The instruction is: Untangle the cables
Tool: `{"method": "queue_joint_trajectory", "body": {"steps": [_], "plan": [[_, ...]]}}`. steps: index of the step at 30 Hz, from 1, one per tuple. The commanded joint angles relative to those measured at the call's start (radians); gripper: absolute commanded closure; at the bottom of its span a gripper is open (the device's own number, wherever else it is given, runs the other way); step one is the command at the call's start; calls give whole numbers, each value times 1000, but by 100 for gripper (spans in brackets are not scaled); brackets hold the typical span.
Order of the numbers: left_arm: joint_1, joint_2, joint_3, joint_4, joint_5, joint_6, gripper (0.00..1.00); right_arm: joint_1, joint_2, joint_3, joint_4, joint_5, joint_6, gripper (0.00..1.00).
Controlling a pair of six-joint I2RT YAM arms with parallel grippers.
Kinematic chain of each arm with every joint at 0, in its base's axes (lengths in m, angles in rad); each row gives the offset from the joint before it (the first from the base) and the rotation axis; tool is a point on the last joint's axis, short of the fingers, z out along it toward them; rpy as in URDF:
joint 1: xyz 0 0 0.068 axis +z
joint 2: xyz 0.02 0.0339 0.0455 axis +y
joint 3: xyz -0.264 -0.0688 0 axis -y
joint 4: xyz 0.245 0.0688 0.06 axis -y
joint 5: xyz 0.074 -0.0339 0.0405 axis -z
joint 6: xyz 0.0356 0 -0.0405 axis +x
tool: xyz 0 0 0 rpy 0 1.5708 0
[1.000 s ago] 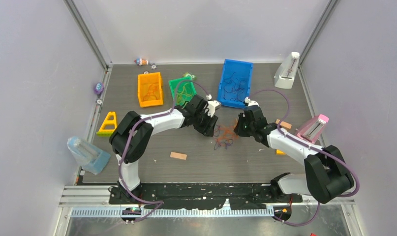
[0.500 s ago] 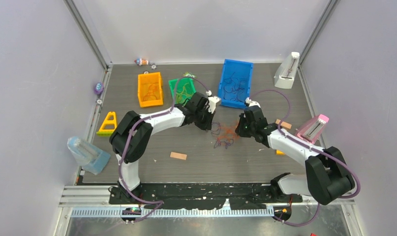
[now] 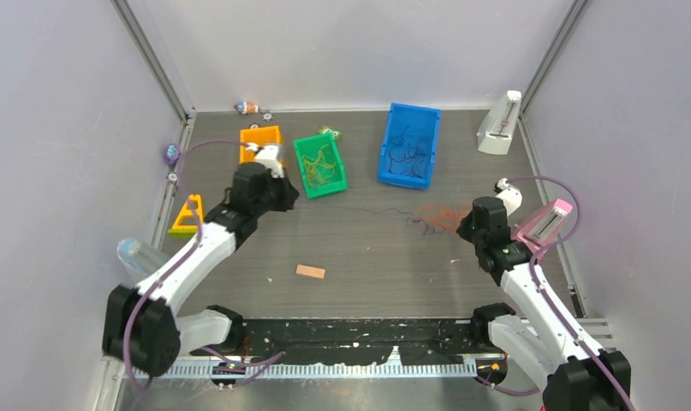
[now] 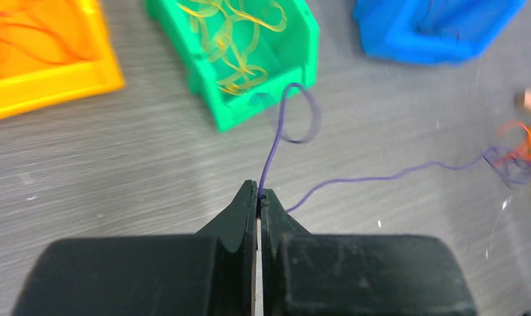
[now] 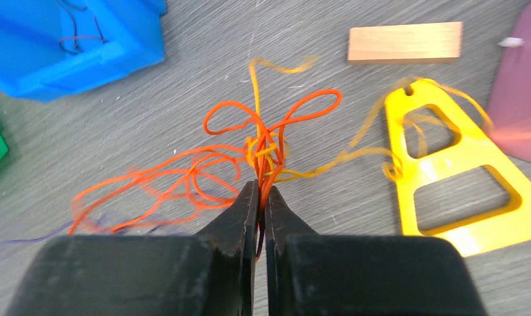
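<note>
- Pinching one thin, dark-purple flexible cable (image 4: 354, 180), the left gripper (image 4: 257, 197), black and two-fingered, is clamping its jaws fully together on the strand just on the near side of the green plastic bin (image 4: 249, 108).
- The purple cable is running from that pinch away to the right of the green bin and is ending in a small knot (image 3: 436, 218) of thin orange-red, yellow and purple cables, which is being held up above the table by the right gripper, well apart from the green bin.
- The right gripper (image 5: 261, 192), also black and two-fingered, is squeezing tight on the middle of the knot, with orange-red and yellow loops fanning out beyond its tips.
- Sorting is looking well advanced:
  - Yellow strands (image 4: 233, 39) are lying inside the green bin.
  - Orange-red strands (image 4: 32, 29) are lying in the orange plastic bin (image 4: 52, 82) to the left of the green bin.
  - Dark strands (image 3: 406, 154) are lying in the blue plastic bin (image 4: 440, 49) to its right.
- The purple cable is judged as being mid-extraction: its far end is meshing with the knot, so it is not yet free.
- Work left, as a judgement: the purple cable is needing release from the knot, and the orange-red and yellow loops are needing separation. One yellow loop is draping over a flat yellow triangular plate (image 5: 460, 217) far to the right of the green bin.
</note>
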Motion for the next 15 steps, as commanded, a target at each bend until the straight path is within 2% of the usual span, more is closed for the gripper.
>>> {"method": "queue_joint_trajectory", "body": {"steps": [1,5,8,12,15], "plan": [[79,-188,-106,45,-70,-121,100,-22,-42,-8,-61,122,70,95],[108,-361,-155,-23,-275,-169,100,-34,-30,-10,-122,180,161,95],[209,-498,-219,-8,-303,-229,100,-55,-46,-34,-147,188,203,95],[246,-543,-179,-117,-383,-263,100,-87,-97,-65,-174,200,237,95],[267,-572,-187,-136,-449,-288,100,-110,-146,-70,-229,251,276,95]]}}
